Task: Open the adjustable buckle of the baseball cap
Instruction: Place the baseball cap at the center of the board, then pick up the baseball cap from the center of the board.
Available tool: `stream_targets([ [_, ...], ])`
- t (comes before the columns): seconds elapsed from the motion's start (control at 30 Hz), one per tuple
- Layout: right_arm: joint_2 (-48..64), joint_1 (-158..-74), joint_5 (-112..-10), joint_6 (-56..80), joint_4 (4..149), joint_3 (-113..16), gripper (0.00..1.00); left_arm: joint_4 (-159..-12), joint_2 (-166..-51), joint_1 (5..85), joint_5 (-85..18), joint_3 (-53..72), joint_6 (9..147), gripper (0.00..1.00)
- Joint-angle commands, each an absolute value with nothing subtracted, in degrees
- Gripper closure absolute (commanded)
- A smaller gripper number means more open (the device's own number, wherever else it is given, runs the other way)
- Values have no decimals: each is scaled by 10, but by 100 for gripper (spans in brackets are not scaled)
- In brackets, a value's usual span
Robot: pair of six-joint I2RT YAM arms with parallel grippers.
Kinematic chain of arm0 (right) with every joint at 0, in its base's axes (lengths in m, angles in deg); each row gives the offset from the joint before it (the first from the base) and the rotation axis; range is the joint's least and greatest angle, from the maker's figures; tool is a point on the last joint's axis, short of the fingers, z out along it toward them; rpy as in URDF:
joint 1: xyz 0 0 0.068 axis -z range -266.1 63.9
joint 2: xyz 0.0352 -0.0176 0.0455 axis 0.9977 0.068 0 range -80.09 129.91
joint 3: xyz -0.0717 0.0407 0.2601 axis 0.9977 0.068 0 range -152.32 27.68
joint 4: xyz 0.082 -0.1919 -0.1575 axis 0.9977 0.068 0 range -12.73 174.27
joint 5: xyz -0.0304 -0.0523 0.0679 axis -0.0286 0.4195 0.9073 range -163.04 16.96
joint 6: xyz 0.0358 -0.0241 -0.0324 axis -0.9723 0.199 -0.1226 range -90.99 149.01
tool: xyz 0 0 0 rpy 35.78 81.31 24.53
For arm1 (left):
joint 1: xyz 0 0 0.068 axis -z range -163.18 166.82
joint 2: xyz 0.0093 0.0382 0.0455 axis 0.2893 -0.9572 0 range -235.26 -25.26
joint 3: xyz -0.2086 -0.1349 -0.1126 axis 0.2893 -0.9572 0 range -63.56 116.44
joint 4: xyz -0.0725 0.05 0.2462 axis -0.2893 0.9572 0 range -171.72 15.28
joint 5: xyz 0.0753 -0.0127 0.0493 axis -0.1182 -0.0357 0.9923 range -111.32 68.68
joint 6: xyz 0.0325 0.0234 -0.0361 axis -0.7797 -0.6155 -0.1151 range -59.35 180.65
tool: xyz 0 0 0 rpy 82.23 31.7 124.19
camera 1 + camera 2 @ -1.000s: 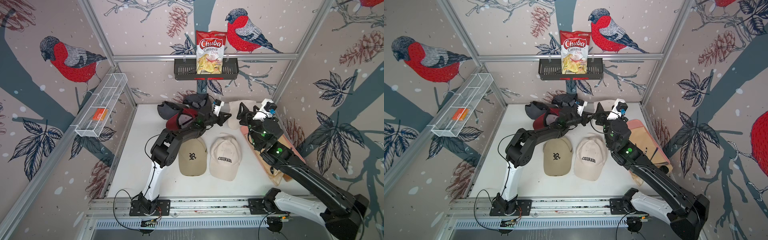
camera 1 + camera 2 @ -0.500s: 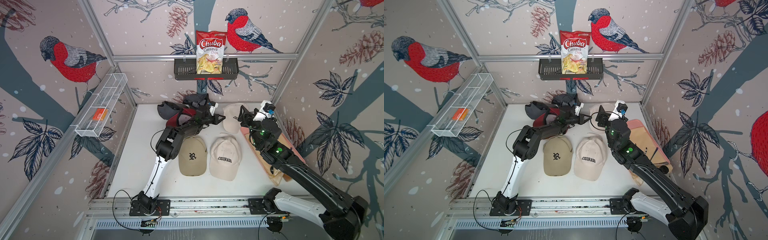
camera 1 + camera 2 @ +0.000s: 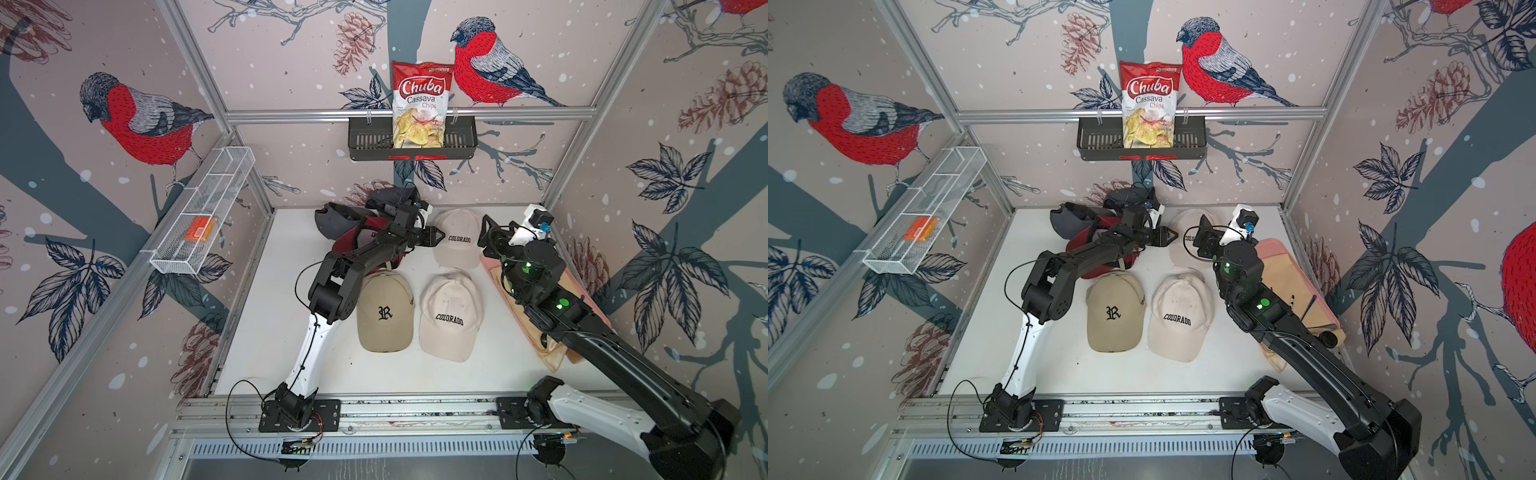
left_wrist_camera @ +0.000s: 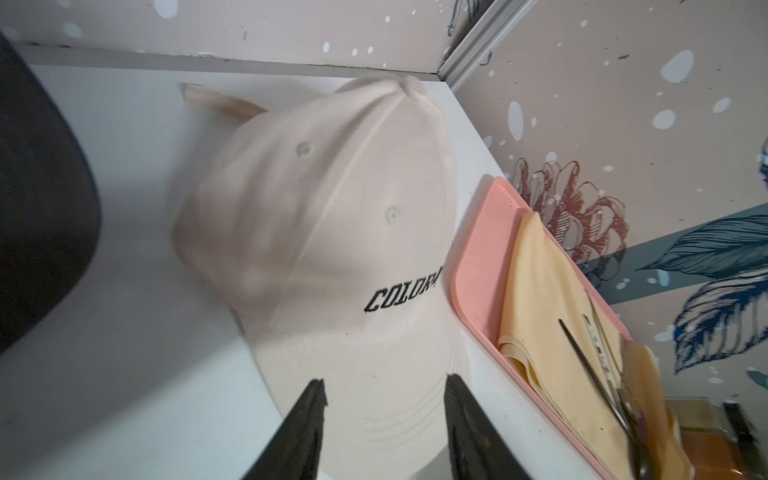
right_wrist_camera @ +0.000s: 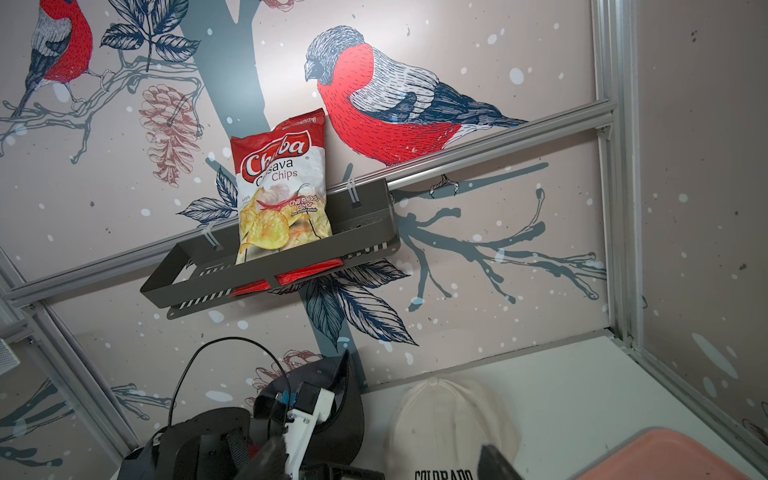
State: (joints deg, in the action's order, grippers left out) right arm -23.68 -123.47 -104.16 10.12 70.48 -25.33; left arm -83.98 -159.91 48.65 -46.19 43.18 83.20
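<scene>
The cream COLORADO baseball cap (image 3: 455, 239) (image 4: 332, 228) lies crown up on the white table near the back right corner. Its tan strap end (image 4: 220, 102) sticks out behind the crown; the adjustable buckle is hidden. My left gripper (image 3: 437, 239) (image 4: 384, 384) is open just off the cap's brim, with nothing between its fingers. My right gripper (image 3: 483, 235) (image 5: 384, 455) hovers open on the cap's other side, above the tray's edge, holding nothing. In a top view the right gripper (image 3: 1200, 239) hides part of the cap (image 3: 1183, 224).
A tan R cap (image 3: 384, 311) and a second COLORADO cap (image 3: 451, 316) lie mid-table. Dark and red caps (image 3: 357, 224) are piled at the back under the left arm. A pink tray (image 3: 492, 266) with cloth runs along the right wall. A chips bag (image 3: 419, 108) sits in the wall basket.
My left gripper has opened and drawn back a little to the left. The cream cap has come down and now rests flat on the table. The right arm has hardly moved.
</scene>
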Motion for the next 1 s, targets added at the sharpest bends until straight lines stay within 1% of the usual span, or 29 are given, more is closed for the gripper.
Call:
stream_targets([
  [0.0, -241, -1235, -1038, 98, 708, -258, 24, -774, -1579, 493, -400, 444, 781, 48],
  [0.17, -241, -1235, -1022, 107, 715, -264, 23, -738, -1513, 502, -341, 437, 717, 44],
  [0.27, -239, -1235, -1009, 112, 719, -265, 23, -701, -1461, 498, -302, 434, 660, 44],
  [0.5, -218, -1235, -969, 120, 719, -271, 22, -660, -1365, 447, -241, 374, 573, 46],
  [0.63, -208, -1235, -958, 126, 724, -279, 22, -678, -1333, 407, -230, 311, 538, 51],
  [0.7, -204, -1235, -959, 128, 724, -280, 21, -698, -1319, 394, -206, 274, 509, 53],
  [0.8, -199, -1235, -957, 131, 724, -282, 21, -715, -1310, 384, -180, 243, 474, 54],
  [0.97, -182, -1235, -954, 137, 732, -295, 19, -714, -1323, 376, -148, 235, 431, 53],
])
